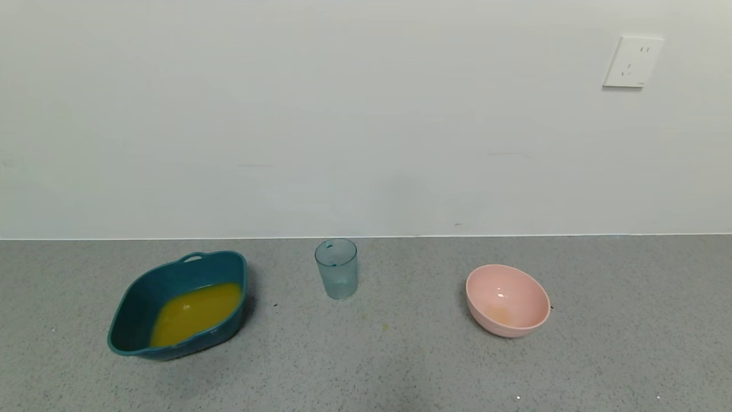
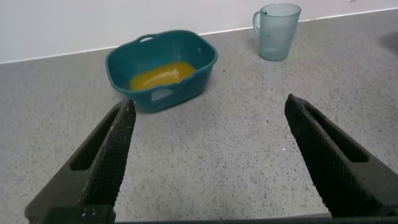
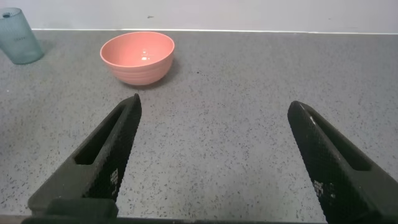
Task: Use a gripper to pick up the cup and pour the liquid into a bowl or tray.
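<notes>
Item 1, left hand (image 2: 205, 162): fingers spread wide, holding nothing, hanging low over the grey table (image 1: 629, 343). It is out of the head view.

Item 2, teal tub (image 2: 205, 71): ahead of the left hand and off to its left, well apart from it. Rounded-rectangular, loop handle on the far rim. It holds a shallow pool of orange-yellow liquid (image 2: 163, 74) over part of its floor.

Item 3, cup (image 2: 278, 31): ahead of the left hand and to its right, near the wall edge of the table, upright, standing clear of both vessels. Ribbed, pale blue-green; it appears empty.

Item 4, pink bowl (image 3: 138, 57): ahead of the right hand and to its left, well apart. Only a faint yellowish trace on its floor.

Item 5, right hand (image 3: 208, 158): fingers spread wide, holding nothing, low over the table.

Status, as judged: the liquid lies in the tub and the cup stands drained, so the pour looks done and both hands are at rest positions. If another pour were wanted, the nearer hand would need to reach forward, bracket the ribbed wall and close gently, as the thin cup may tip.
</notes>
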### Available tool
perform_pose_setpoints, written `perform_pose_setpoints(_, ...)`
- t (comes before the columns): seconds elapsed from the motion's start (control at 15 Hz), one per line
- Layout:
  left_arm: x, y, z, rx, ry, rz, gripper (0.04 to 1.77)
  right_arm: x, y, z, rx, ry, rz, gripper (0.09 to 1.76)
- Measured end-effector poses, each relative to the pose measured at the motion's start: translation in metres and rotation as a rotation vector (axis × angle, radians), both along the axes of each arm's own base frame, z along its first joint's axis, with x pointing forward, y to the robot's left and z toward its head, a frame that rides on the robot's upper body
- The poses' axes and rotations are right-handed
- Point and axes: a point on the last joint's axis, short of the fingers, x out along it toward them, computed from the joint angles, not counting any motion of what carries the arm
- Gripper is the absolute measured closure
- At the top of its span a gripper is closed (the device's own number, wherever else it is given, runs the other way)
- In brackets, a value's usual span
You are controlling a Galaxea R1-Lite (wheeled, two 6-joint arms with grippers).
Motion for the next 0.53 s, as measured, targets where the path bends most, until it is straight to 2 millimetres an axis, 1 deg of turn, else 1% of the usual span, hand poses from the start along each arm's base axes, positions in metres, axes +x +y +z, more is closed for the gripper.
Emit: perform_pose_setpoints(0.53,0.0007,0.0000,-0.0027,0.000,0.011,-0.001,0.09,0.0000,0.0000,-0.0001,-0.002,0.001,0.000,0.14)
